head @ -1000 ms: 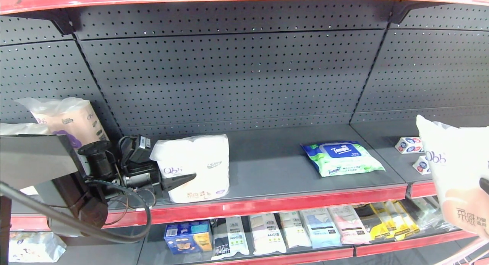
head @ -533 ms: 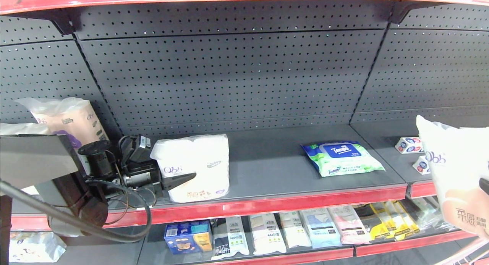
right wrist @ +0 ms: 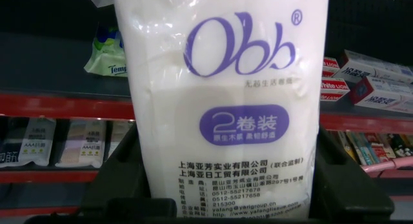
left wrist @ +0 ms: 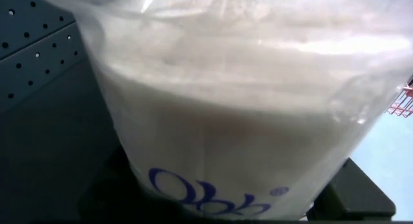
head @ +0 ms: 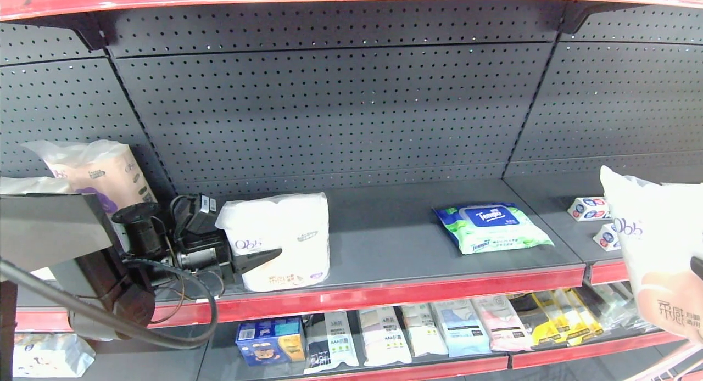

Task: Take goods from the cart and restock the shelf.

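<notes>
**A:** What is hard to make out?

**B:** The far finger of the left gripper (left wrist: 229, 188). In the head view the white roll pack (head: 285, 227) covers it, and one dark finger (head: 261, 258) lies across the pack's front face. From that wrist, dark finger shapes press against both sides of the wrapper, so I read it as clamped on the pack.

**A:** And the right side?

**B:** The right gripper (right wrist: 226, 185) pinches the two-roll pack (head: 653, 244) between its fingers, low on the wrapper. The head view's right edge cuts that pack off, and a sliver of fingertip (head: 697, 267) shows at that edge. A scrap of pink wire (head: 667, 364) in the corner is too little to name.

**A:** Where does each pack sit?

**B:** The white one stands on the shelf board (head: 384, 233), left of centre and close to the red front lip (head: 384, 293). The two-roll pack hangs upright in the air before the shelf's right side. How far out it is, I cannot tell.

**A:** Any open room?

**B:** Bare board runs from the white pack across to the wet wipes (head: 491, 227), and behind both back to the pegboard (head: 329, 112). The next bay to the right holds small boxes (head: 587, 208).

**A:** How does the held pack look?

**B:** It has soft whitish film gathered at the top, purple lettering and a purple oval label. The colour turns peach toward the bottom.
</notes>
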### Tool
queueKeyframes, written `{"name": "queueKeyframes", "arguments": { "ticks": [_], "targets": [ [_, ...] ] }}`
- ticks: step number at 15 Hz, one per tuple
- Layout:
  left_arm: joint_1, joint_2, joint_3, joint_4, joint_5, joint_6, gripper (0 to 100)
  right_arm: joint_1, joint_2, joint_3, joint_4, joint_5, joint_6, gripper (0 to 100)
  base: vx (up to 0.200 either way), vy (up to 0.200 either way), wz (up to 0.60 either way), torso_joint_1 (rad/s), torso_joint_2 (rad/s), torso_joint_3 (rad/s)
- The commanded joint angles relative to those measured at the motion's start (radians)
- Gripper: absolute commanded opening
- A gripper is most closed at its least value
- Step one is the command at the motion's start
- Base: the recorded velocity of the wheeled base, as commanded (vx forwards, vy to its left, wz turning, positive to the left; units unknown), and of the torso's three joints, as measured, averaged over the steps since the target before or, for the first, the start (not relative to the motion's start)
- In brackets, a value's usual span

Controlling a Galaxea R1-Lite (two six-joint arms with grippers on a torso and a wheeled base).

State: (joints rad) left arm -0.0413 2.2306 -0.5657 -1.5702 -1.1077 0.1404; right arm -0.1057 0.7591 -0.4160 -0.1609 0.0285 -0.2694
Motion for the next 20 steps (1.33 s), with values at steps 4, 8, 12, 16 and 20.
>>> {"name": "queueKeyframes", "arguments": {
  "ticks": [4,8,12,16,20],
  "targets": [
    [0.0,0.001,0.001,-0.001,0.0,0.002,100,0.0,0.002,-0.006,0.0,0.001,-0.001,0,0.0,0.0,0.0,0.0,0.0,0.0],
    [-0.002,-0.003,0.001,-0.001,0.0,-0.005,100,0.0,-0.001,-0.006,0.0,0.001,-0.001,0,0.0,0.0,0.0,0.0,0.0,0.0],
    [-0.002,-0.04,0.03,-0.001,0.0,-0.018,100,0.0,-0.003,-0.004,0.0,0.001,-0.001,0,0.0,0.0,0.0,0.0,0.0,0.0],
    [0.014,-0.101,0.127,-0.001,0.0,-0.038,100,0.0,-0.001,-0.009,0.0,0.001,-0.001,0,0.0,0.0,0.0,0.0,0.0,0.0],
    [0.055,-0.1,0.115,-0.001,-0.012,-0.002,100,0.0,-0.009,-0.01,0.0,0.001,-0.001,0,0.0,0.0,0.0,0.0,0.0,0.0]
  ]
}}
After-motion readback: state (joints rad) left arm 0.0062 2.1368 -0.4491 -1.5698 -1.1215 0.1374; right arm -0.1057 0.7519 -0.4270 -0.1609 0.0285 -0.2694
